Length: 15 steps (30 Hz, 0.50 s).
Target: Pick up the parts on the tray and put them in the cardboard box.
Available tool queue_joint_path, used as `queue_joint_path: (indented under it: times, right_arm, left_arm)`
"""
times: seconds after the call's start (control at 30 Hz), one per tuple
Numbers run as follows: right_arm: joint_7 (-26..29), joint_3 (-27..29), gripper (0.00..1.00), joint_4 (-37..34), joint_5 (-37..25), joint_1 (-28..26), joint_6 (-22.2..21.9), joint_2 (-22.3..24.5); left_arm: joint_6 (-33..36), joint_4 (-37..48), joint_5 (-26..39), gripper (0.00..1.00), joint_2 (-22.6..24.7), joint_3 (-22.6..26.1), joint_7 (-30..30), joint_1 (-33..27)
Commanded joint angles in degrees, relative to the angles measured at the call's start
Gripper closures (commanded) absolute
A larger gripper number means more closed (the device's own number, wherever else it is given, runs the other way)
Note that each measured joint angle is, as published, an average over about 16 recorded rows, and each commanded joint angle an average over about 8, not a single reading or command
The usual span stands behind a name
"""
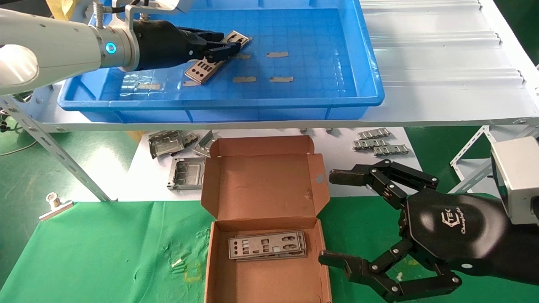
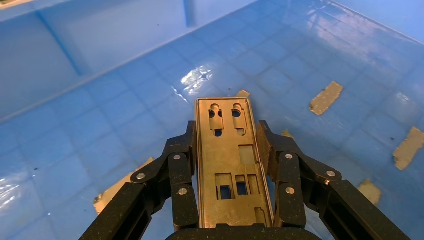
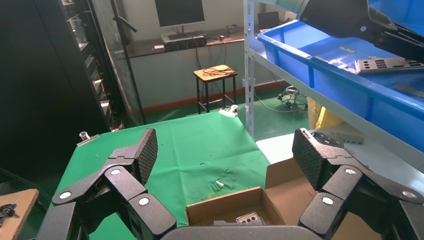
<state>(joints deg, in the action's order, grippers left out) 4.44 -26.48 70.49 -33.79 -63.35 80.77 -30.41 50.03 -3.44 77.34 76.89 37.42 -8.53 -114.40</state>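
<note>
Head view: right claw nearest, spread wide, holding nothing, just right of cardboard box on green surface. Box lid open; punched plates lie flat inside. Farther back, blue tray on shelf. Left claw inside tray, clamped on long edges of one plate, tan tape strips near.

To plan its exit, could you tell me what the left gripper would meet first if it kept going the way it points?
Probably the tape strip on the tray floor; depth is unclear. The left gripper holds a plate.
</note>
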Motion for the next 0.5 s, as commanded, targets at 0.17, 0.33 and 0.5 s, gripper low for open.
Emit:
queue_joint_path:
  times: [0.17,0.33,0.5]
  right_arm:
    - [0.00,0.00,0.00,0.00,0.00,0.00,0.00,0.00]
    - [0.00,0.00,0.00,0.00,0.00,0.00,0.00,0.00]
    - [0.00,0.00,0.00,0.00,0.00,0.00,0.00,0.00]
  left_arm:
    - [-0.73,-0.29,-0.27,1.00,-0.05,-0.04,0.00,-0.31]
    - [-0.75,-0.47,-0.76,1.00,-0.10,-0.25,0.17,-0.71]
    - [-0.72,-0.45,-1.17,1.00,-0.11,-0.40,0.40,-1.01]
